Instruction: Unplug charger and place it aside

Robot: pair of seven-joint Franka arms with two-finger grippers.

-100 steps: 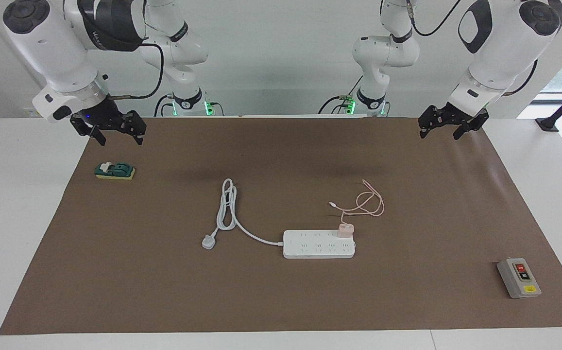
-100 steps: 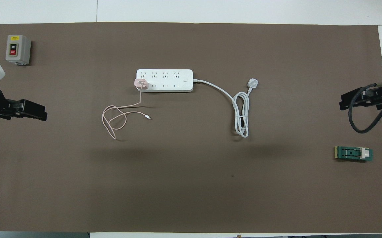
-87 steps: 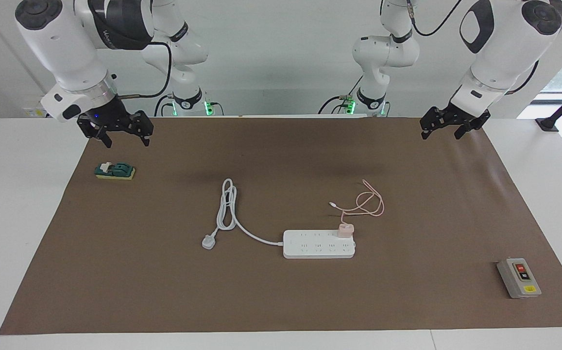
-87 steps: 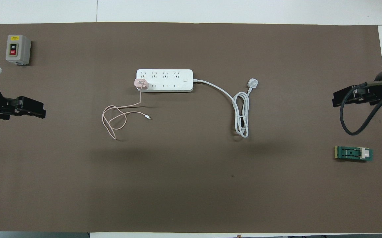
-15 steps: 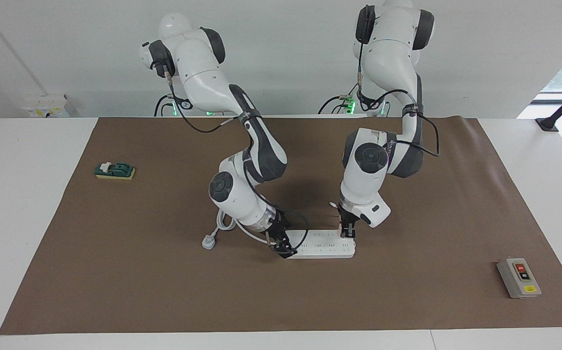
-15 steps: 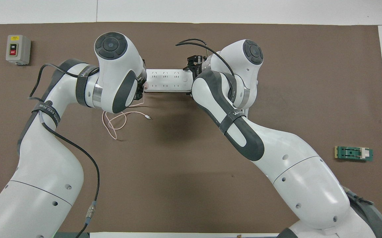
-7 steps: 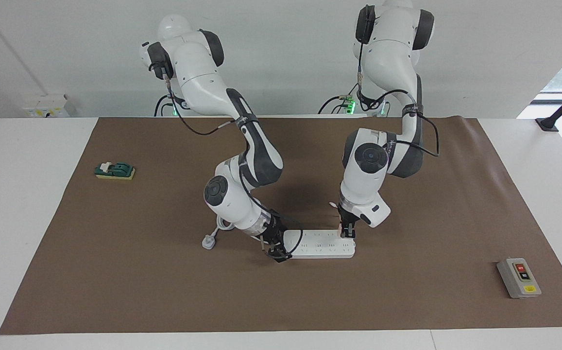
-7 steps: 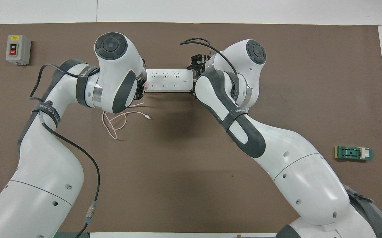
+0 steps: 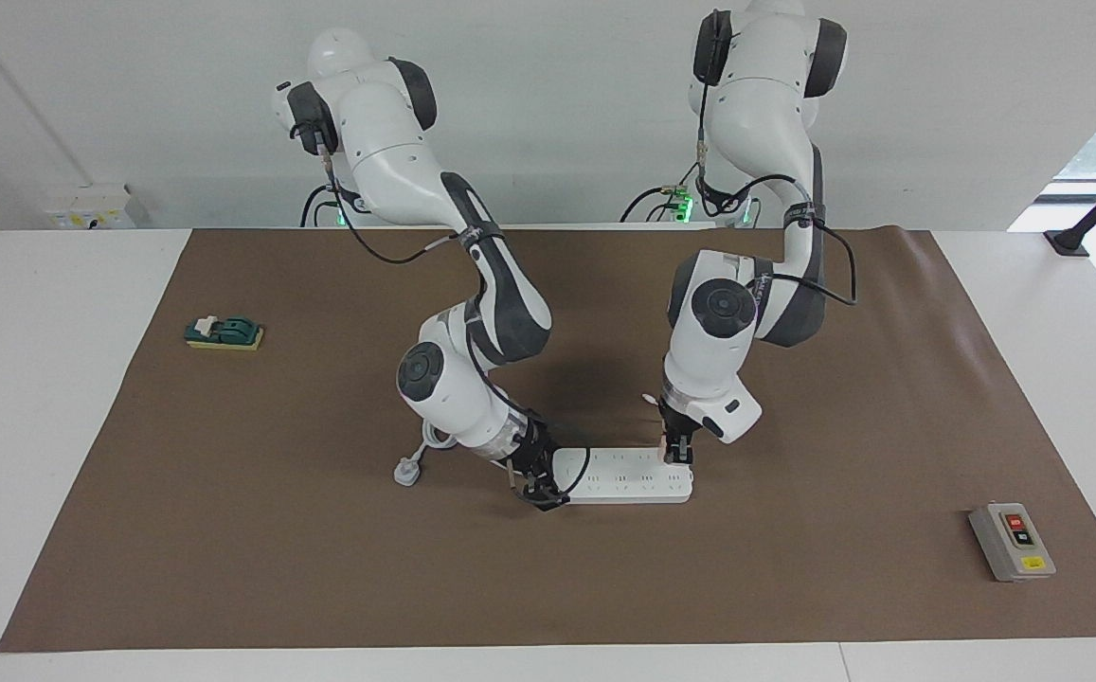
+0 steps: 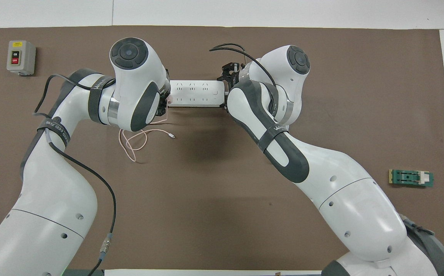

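The charger (image 9: 667,441) is a small pale pink cube plugged into the white power strip (image 9: 623,478) at its end toward the left arm. It is mostly hidden by my left gripper (image 9: 676,453), which stands upright on it and is part open around it. A pink sliver of the charger (image 10: 170,100) shows in the overhead view, and its thin pink cable (image 10: 133,141) lies looped nearer to the robots. My right gripper (image 9: 538,485) is down at the strip's cord end, touching it.
The strip's white three-pin plug (image 9: 405,471) lies on the brown mat (image 9: 794,587), its thick cord mostly hidden by my right arm. A grey switch box (image 9: 1012,542) sits near the left arm's end. A green block (image 9: 224,332) sits near the right arm's end.
Both arms came in from the table's ends to the power strip. Over the last second my right gripper shifted slightly to the strip's cord end. My left gripper stayed on the charger.
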